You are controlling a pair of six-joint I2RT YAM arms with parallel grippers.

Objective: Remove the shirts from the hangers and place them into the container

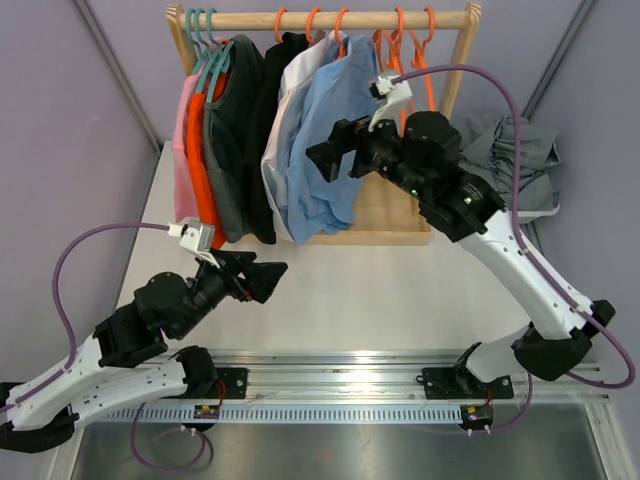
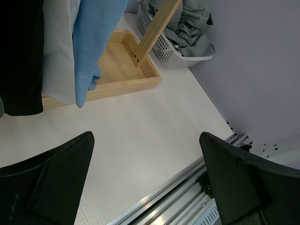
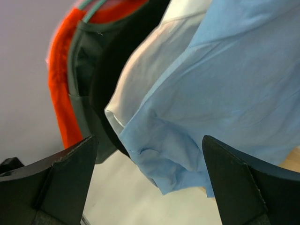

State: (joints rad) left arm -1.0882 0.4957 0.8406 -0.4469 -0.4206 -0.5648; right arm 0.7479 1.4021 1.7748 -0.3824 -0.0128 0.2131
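Note:
Several shirts hang on the wooden rack: pink (image 1: 184, 150), orange (image 1: 203, 175), dark grey (image 1: 232, 130), black (image 1: 266, 120), white (image 1: 292, 95) and light blue (image 1: 330, 150). Teal hangers (image 1: 205, 28) and orange hangers (image 1: 313, 22) hold them, and bare orange hangers (image 1: 418, 55) hang at the right end. My right gripper (image 1: 325, 152) is open, facing the light blue shirt (image 3: 225, 84) just short of its sleeve. My left gripper (image 1: 272, 282) is open and holds nothing, well above the table. A grey shirt (image 2: 187, 28) lies in the white container (image 2: 164, 47).
The rack's flat wooden base (image 1: 385, 225) and slanted post (image 2: 152, 33) stand between the arms and the container. An aluminium rail (image 1: 340, 375) runs along the table's near edge. Purple walls close in the back and sides.

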